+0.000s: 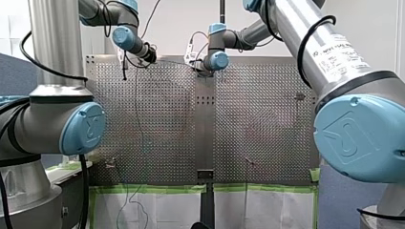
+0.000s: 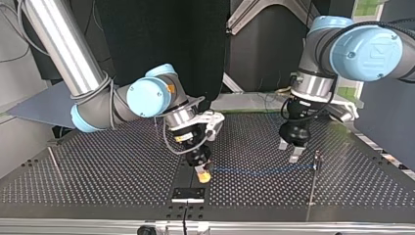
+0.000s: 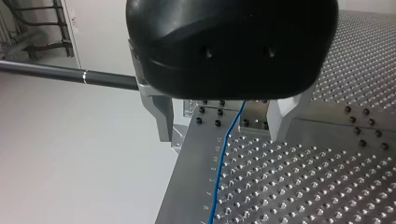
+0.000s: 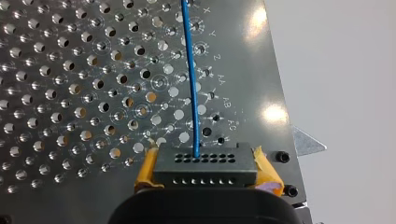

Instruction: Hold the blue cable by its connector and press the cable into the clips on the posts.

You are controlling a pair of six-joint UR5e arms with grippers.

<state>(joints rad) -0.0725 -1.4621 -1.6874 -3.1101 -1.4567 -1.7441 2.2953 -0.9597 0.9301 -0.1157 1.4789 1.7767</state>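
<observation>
Yellow-padded right fingers [image 4: 145,169] clamp the black connector [image 4: 205,169] of a thin blue cable [image 4: 190,79]; left metal fingers [image 3: 161,116] stand apart over the perforated metal desk [image 3: 303,186].

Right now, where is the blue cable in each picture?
Front view: too thin to pick out surely.
Top view: blue cable stretched from my right gripper towards a thin post.
Left wrist view: under my left gripper, between its fingers.
Right wrist view: leaving the black connector my right gripper clamps.
Shared landmark: the perforated table.
</observation>
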